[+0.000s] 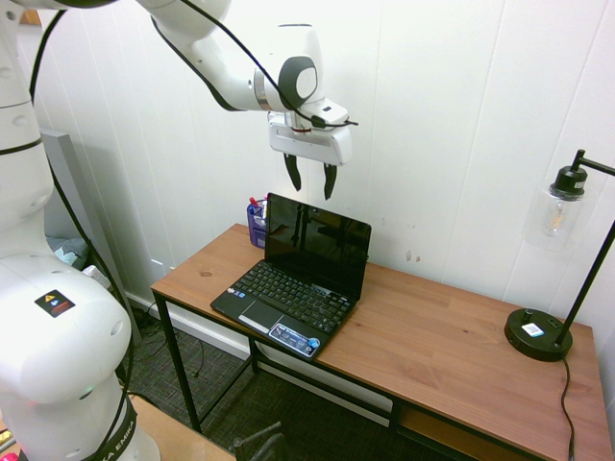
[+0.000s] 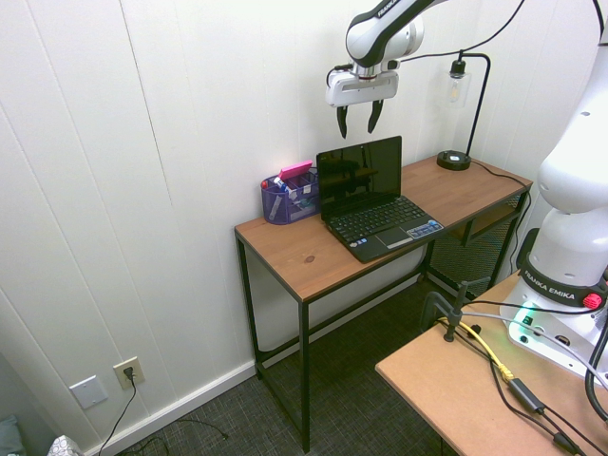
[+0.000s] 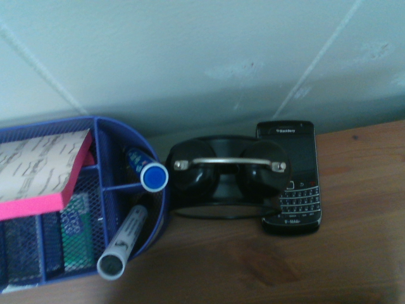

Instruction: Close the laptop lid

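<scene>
Gripper [image 1: 312, 192] hangs above the raised laptop lid [image 1: 317, 245], fingers pointing down and set wide apart, nothing between them. In both exterior views the fingertips stand clear of the lid's top edge.

Laptop lid: open and upright, leaning back a little, glossy dark screen facing out over the keyboard [image 1: 293, 296]. The laptop sits toward one end of the wooden desk [image 1: 452, 336]; blue sticker [image 1: 295, 338] on its palm rest, near the front edge.

Beside the lid, by the wall: purple-blue mesh organizer [image 2: 290, 201]. The wrist view shows a pad with a pink edge [image 3: 44, 168] lying across its compartments, plus a blue-ended marker [image 3: 154, 177] and a pale marker [image 3: 124, 244] in separate compartments at the rounded end. Next to it, dark glasses [image 3: 231, 174] with a silvery bridge, then a BlackBerry phone [image 3: 291, 177], keys and screen showing, on the wood.

Far end of desk: black lamp [image 1: 538, 334] with clear glass shade [image 1: 554, 216], well apart from the laptop
</scene>
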`<state>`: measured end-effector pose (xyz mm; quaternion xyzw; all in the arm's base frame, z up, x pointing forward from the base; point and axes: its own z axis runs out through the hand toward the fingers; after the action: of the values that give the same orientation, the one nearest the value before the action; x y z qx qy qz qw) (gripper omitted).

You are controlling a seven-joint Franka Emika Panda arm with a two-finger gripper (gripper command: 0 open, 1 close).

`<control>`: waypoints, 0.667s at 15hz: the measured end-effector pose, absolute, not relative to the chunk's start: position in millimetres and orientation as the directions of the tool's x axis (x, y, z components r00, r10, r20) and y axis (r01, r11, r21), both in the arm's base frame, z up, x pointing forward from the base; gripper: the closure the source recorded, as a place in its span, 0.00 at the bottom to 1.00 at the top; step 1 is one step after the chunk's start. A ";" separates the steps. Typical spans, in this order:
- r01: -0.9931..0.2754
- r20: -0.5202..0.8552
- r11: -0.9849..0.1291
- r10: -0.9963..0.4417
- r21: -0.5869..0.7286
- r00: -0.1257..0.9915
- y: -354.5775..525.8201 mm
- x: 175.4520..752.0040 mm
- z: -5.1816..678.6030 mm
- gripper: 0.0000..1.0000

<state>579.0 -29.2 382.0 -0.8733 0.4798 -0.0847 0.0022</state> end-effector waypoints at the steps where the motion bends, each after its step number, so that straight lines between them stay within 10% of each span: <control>1: -0.842 0.143 -0.534 -0.842 -0.081 0.520 -33.1 586.8 374.4 1.00; 10: -0.858 0.118 -0.510 -0.857 -0.053 0.502 -42.7 620.8 331.8 1.00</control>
<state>620.8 -42.7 331.8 -0.8666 0.4948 -0.0644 -0.0063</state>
